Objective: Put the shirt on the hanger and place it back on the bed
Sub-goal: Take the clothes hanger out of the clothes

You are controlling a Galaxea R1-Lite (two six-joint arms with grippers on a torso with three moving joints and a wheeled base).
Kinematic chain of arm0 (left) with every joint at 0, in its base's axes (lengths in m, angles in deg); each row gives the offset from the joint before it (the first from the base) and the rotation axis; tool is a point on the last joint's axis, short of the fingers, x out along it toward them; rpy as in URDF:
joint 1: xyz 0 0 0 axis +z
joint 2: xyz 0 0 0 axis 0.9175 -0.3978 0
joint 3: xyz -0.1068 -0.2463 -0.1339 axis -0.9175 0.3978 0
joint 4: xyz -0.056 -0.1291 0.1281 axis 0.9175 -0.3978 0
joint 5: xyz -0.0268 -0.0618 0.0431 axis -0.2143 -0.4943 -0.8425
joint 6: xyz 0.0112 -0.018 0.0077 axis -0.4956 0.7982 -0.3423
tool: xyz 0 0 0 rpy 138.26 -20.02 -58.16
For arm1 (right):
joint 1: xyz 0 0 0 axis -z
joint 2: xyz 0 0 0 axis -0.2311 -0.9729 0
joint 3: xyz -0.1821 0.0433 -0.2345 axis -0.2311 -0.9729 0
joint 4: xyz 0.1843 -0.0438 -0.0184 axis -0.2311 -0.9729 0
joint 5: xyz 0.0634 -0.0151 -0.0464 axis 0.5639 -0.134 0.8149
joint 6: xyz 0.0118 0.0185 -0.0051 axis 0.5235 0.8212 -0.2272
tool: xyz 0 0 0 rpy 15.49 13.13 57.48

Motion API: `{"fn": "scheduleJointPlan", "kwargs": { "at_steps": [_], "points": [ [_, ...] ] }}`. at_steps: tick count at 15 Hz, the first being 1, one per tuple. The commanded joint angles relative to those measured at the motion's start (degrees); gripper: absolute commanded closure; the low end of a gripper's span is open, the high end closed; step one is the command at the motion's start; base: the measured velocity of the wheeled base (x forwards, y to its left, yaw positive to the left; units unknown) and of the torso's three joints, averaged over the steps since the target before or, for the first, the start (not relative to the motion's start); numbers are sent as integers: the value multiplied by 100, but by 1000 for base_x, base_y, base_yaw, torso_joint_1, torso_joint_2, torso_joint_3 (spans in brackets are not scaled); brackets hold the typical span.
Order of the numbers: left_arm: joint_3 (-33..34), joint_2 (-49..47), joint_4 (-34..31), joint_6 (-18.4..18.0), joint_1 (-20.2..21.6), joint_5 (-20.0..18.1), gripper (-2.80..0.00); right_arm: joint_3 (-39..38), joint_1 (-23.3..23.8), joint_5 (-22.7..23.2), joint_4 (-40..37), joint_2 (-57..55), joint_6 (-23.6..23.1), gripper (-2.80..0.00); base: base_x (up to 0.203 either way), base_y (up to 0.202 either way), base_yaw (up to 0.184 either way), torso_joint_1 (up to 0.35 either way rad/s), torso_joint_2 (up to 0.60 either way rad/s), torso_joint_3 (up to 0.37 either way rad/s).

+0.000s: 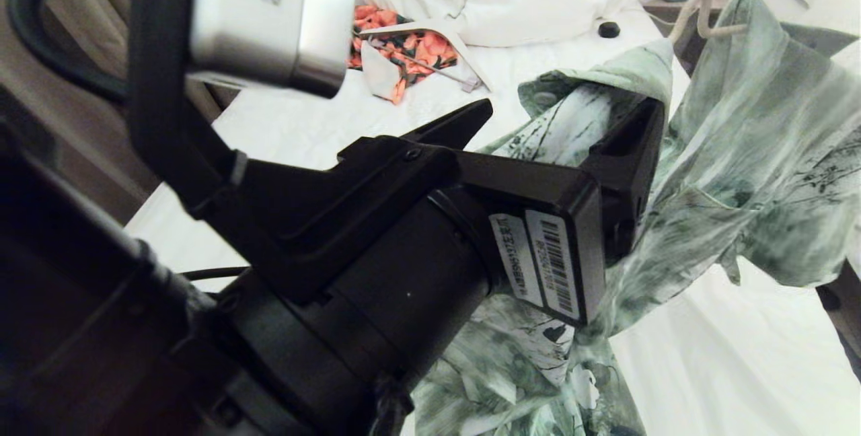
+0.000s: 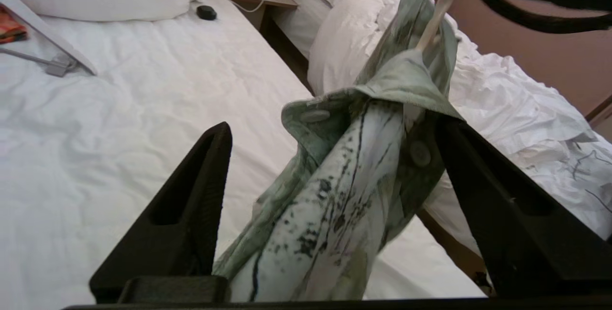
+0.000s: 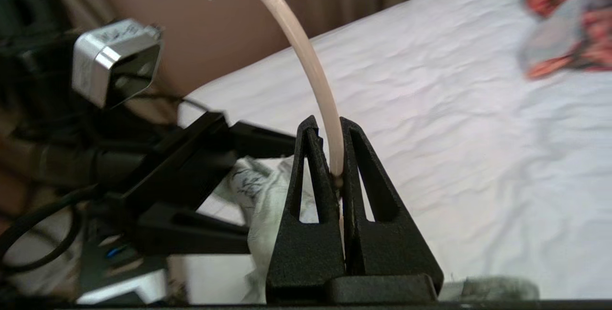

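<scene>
Step in hand: draping the green-and-white floral short-sleeved shirt [image 1: 733,173] over the thin cream wire-like hanger [image 3: 306,61], both held in the air above the large bed with the smooth white sheet [image 2: 119,123].

The right gripper [image 3: 336,176] has its jaws pressed together on the hanger's hook stem and holds the frame up on the right of the scene; in the head view the hanger's cream wires show at the far right, above the cloth. The left gripper [image 2: 330,157] stands with its jaws wide apart on either side of the shirt's collar and button placket. The fabric hangs between them, and only the right-hand jaw appears to touch it.

The shirt hangs bunched and twisted from the hanger's neck, collar uppermost, with white buttons visible and the lower cloth trailing toward the sheet. Whether both shoulders sit on the frame cannot be told.

Judged next move: the left gripper should take a fresh hold farther along the collar or shoulder and spread it over the hanger's arm, while the right keeps the hook steady. Only then can the pair be lowered flat onto the bed.

Far left on the sheet lie an orange-red floral garment [image 1: 403,52] and a wide flat white hanger [image 2: 48,37], neither in use.
</scene>
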Motion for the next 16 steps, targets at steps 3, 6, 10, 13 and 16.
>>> {"fn": "scheduleJointPlan", "kwargs": {
  "at_steps": [3, 6, 10, 13, 16],
  "points": [
    [17, 42, 25, 6, 103, -70, -280, -22, 74, -121, 45, -14, -45, 0, 0, 0, 0, 0, 0, 0],
    [1, 83, 24, -2, 235, -79, -280, -45, 296, -208, 44, -13, -237, 0, 0, 0, 0, 0, 0, 0],
    [5, 206, 16, -2, 268, -141, -280, -73, 494, -429, 40, -3, -307, 0, 0, 0, 0, 0, 0, 0],
    [0, 191, 25, -2, 411, -261, -280, -73, 755, -429, 45, -5, -307, 0, 0, 0, 0, 0, 0, 0],
    [-9, 200, 16, 6, 456, -343, 0, -82, 773, -423, 49, -5, -289, 0, 0, 0, 0, 0, 0, 0]
  ]
}}
